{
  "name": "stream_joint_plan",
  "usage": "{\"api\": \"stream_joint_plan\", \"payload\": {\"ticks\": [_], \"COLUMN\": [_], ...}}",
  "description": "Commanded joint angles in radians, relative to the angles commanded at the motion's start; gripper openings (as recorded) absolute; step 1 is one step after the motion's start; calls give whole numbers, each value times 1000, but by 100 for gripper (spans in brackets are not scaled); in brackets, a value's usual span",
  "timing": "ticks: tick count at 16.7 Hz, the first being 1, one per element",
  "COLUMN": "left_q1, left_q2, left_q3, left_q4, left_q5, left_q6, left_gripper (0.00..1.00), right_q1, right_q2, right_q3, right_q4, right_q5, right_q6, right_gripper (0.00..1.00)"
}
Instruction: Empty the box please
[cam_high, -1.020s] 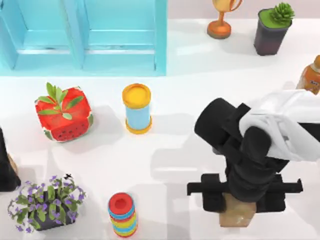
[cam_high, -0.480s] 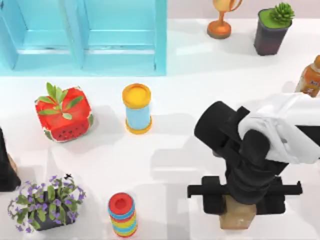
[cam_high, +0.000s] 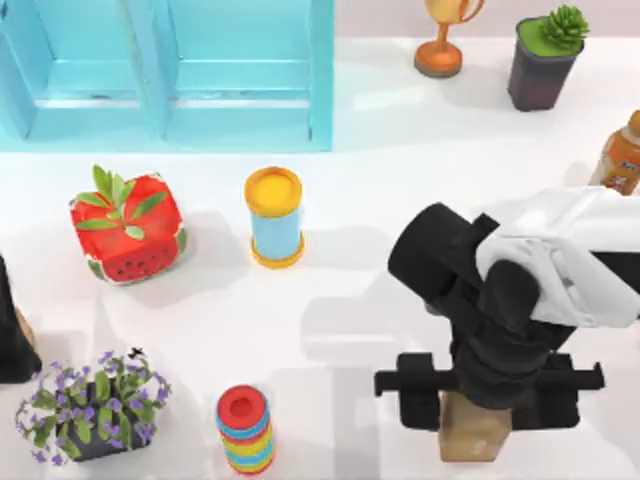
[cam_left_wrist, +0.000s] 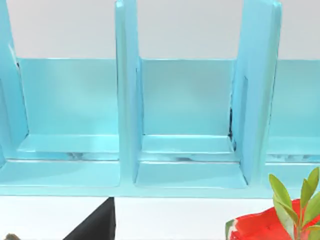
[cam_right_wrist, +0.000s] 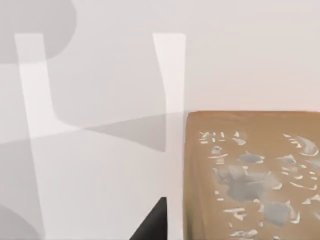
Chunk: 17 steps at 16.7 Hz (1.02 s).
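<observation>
Our right gripper (cam_high: 478, 432) sits low at the right of the tabletop (cam_high: 350, 320), directly over the tan box (cam_high: 474, 440); we cannot tell whether it is open or closed; the box rests on the tabletop near its lower edge, and the right wrist view shows its speckled brown top (cam_right_wrist: 252, 175); our left arm (cam_high: 12, 335) stays parked at the tabletop's left edge; a watermelon-patterned planter (cam_high: 127, 227) and a yellow-lidded blue can (cam_high: 274, 217) stand well apart from the box; a blue shelf (cam_high: 170, 70) lines the far side.
</observation>
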Motion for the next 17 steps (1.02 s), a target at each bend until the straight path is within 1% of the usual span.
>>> {"api": "stream_joint_plan", "payload": {"ticks": [1, 2, 12, 17], "left_q1": [0, 0, 0, 0], "left_q2": [0, 0, 0, 0], "left_q3": [0, 0, 0, 0], "left_q4": [0, 0, 0, 0], "left_q5": [0, 0, 0, 0], "left_q6": [0, 0, 0, 0], "left_gripper": [100, 100, 100, 100], "right_q1": [0, 0, -6, -8], "right_q2": [0, 0, -5, -59], "right_q3": [0, 0, 12, 135], "right_q4": [0, 0, -17, -202], "right_q5": [0, 0, -1, -1], "right_q6": [0, 0, 6, 7], "right_gripper": [98, 100, 100, 100]}}
